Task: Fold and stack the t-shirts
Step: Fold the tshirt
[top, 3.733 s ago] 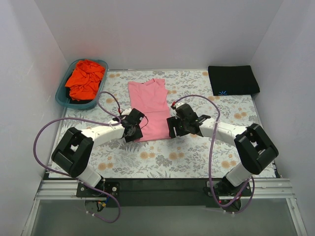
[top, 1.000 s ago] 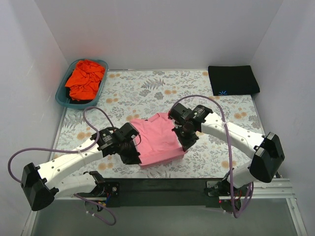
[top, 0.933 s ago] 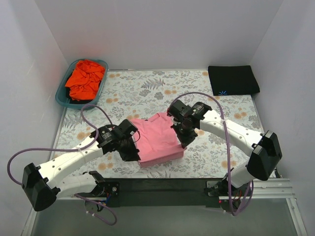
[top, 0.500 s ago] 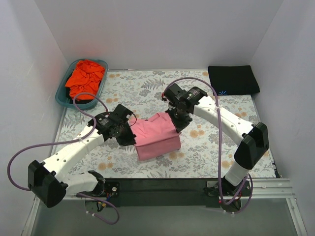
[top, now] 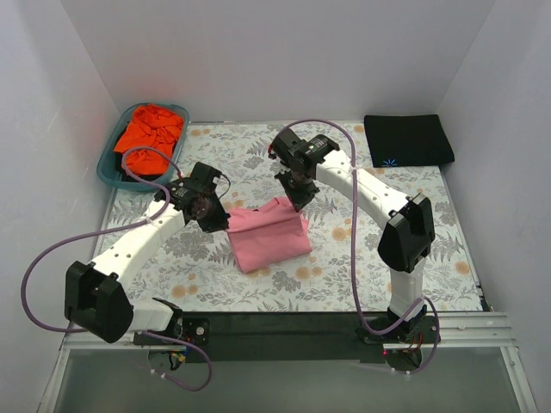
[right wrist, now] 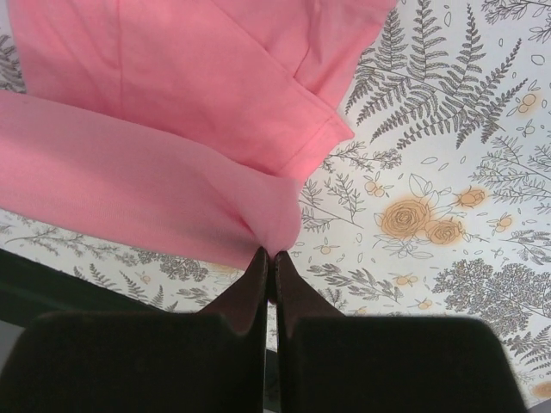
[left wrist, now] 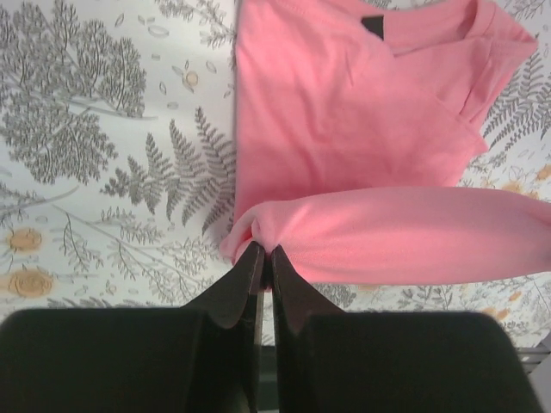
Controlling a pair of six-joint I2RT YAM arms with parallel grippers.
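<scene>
Dragged farther back, the light pink cotton t-shirt (top: 271,241) stretches crosswise between left end effector (left wrist: 263,255) and right end effector (right wrist: 269,255), both clenched on it.

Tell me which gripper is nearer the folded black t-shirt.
Right. The right gripper pinches the pink t-shirt on the side toward the black t-shirt; the left gripper pinches its opposite side.

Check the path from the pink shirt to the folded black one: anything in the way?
Nothing visible: only bare floral tablecloth lies between the pink t-shirt, pinched by the left gripper and right gripper, and the black t-shirt at the far right. The right arm crosses above.
</scene>
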